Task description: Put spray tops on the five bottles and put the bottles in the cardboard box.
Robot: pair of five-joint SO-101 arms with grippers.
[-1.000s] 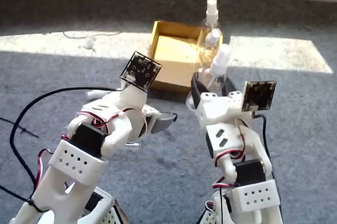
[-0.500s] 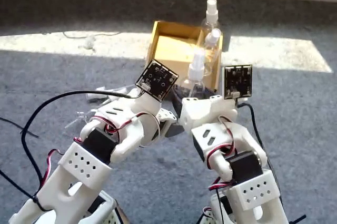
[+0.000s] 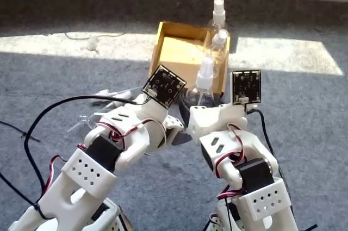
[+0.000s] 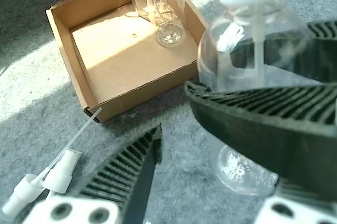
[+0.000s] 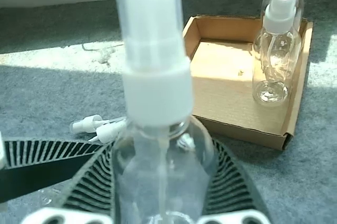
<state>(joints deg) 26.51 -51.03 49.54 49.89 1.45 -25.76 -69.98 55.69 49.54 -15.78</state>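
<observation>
High view shows the right gripper (image 3: pixel 199 107) closed around the upper body of a clear bottle (image 3: pixel 203 94). The bottle stands upright with a white top (image 3: pixel 205 73) on its neck, just in front of the near wall of the box (image 3: pixel 179 51). The box lies open on the grey carpet (image 3: pixel 304 133), partly in a band of sunlight, and its floor is bare apart from one corner. Two more bottles (image 3: pixel 219 43), each with a top on, stand upright at the box's far right corner, one behind the other. In the right wrist view the nearer of them is inside, close against the right wall. The farther one is cut off at the frame edge, so I cannot tell whether it is inside or just past the back wall. The left gripper (image 3: pixel 173 126) sits low, just to the left of the held bottle, with its jaws wide apart and nothing between them. In the left wrist view one jaw of the right gripper crosses in front of the bottle's body, above the base. Two loose spray tops (image 3: pixel 111 98), with thin tubes trailing, lie side by side on the carpet left of the box's near corner and apart from it. Farther left lies a clear thing (image 3: pixel 81 121), possibly an uncapped bottle on its side.
</observation>
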